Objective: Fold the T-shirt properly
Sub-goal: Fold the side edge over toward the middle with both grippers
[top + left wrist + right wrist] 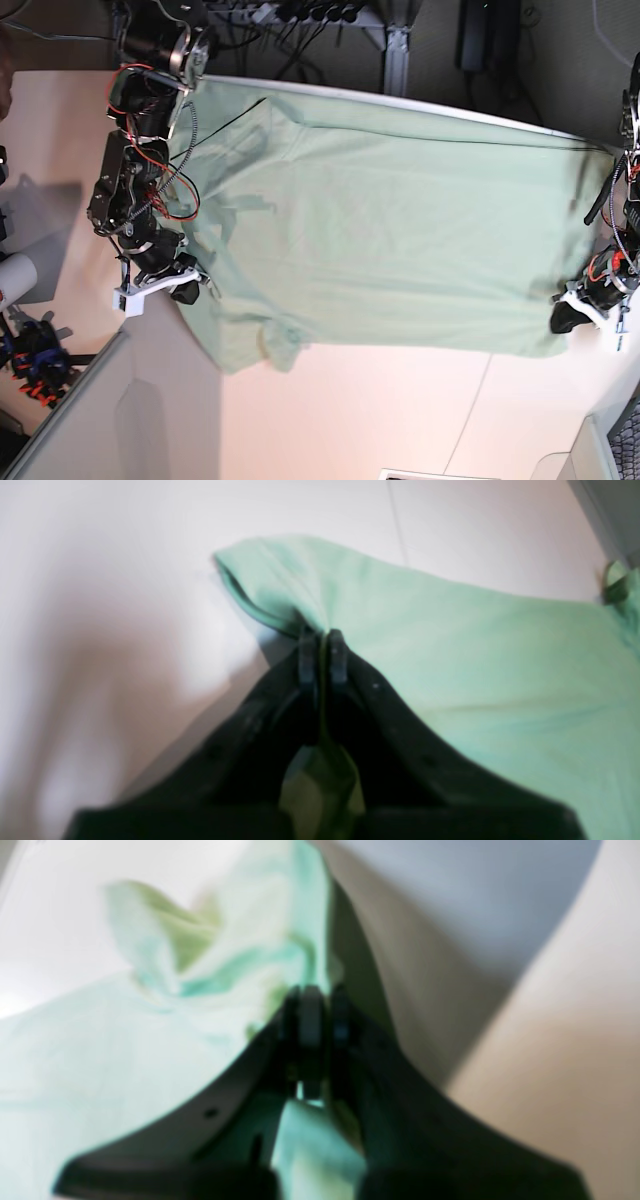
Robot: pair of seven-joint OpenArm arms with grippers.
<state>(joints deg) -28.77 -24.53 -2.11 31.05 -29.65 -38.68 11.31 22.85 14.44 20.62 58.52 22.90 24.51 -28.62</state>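
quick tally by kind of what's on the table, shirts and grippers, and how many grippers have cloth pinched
T-shirts: 1, the T-shirt, mint green, spread across the table.
Grippers: 2, the left gripper and the right gripper.
Grippers shut on cloth: 2, one at each end of the T-shirt.
Total: 3 things (1 shirt, 2 grippers).

Shirt: my right wrist view blurs the pale mint-green fabric T-shirt (100,1050) into soft folds; collar and buttons can't be made out.
Pinched cloth: hidden between my right claw (320,1012) pads.
Left claw (322,655): base cut off below.
Surface (125,605): blurred white.
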